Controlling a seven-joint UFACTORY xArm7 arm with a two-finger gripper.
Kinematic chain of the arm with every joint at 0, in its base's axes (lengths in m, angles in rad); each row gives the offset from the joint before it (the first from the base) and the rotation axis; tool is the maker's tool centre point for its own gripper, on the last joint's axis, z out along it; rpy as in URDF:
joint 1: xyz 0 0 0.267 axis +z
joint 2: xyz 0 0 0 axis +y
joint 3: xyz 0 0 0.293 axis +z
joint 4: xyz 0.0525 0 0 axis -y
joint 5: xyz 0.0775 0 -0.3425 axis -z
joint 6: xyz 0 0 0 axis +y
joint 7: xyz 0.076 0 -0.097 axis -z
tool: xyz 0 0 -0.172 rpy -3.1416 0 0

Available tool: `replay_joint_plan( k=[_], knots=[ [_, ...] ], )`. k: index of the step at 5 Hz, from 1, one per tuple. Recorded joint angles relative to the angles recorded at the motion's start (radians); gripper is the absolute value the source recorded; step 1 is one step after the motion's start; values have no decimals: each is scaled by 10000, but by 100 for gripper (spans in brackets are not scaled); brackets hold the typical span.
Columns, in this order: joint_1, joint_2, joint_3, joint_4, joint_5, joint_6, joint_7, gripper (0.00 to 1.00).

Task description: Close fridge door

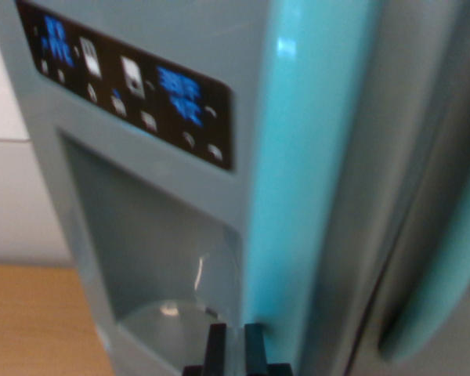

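Observation:
A fridge fills the wrist view. Its grey door [172, 235] carries a black control panel [133, 86] with blue digits and a recessed dispenser niche [164, 266]. A turquoise handle strip [313, 157] runs down the door's edge. At the wrist view's right is a second grey door [392, 196] with another turquoise handle [446, 258]. My gripper [235, 348] shows at the bottom edge as two black fingertips close together, right against the door beside the turquoise strip. Nothing is seen between them. The picture is blurred.
A wooden surface [31, 321] lies at the lower left under the fridge. A pale wall [16, 196] stands behind it at the left.

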Motion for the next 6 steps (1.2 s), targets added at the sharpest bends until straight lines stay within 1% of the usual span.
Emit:
replay_joint_plan(
  k=[1, 2, 3, 4, 5, 6],
  knots=[
    [0, 552, -5, 523, 0, -3, 0, 100],
    [0, 552, -5, 523, 0, -3, 0, 100],
    [-5, 1232, -69, 1109, 0, -5, 0, 100],
    [-5, 1232, -69, 1109, 0, -5, 0, 100],
    [-8, 1757, -193, 1518, 0, -8, 0, 100],
    [-8, 1757, -193, 1518, 0, -8, 0, 100]
  ],
)
